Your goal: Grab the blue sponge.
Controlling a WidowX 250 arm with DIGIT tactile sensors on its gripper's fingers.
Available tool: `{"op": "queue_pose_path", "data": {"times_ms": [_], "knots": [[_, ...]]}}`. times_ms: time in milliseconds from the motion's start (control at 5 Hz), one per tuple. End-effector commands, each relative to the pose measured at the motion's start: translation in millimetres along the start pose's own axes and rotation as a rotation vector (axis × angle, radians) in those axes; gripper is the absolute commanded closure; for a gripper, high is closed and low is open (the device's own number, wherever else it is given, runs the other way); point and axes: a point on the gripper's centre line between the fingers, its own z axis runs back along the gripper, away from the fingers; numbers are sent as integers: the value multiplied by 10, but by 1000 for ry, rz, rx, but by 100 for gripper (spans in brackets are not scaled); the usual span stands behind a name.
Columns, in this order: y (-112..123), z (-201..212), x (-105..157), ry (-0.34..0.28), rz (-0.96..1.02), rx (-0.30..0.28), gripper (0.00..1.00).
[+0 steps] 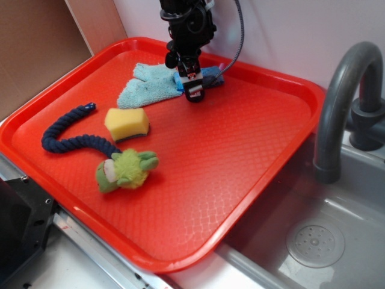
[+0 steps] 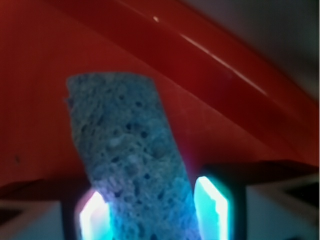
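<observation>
Now porous blue sponge (image 2: 127, 150), tool (image 2: 150, 210) straddling

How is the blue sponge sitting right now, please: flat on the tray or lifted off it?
Cannot tell. The sponge sits between the jaws of the gripper, but neither view shows whether it touches the tray.

The arm reaches straight down, its hand (image 1: 191, 84) pointing downward. In the wrist view both fingers (image 2: 212, 205) flank the blue sponge (image 2: 127, 155), pressed close against its sides, gripping it.
</observation>
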Motion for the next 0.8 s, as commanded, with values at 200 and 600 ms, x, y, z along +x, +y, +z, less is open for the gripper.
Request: {"op": "queue_pose_path", "data": {"times_ms": [200,600], "knots": [[19,968,-7,-53,120,53,100],[-156,1725,-138,-57,221,115,100]]}}
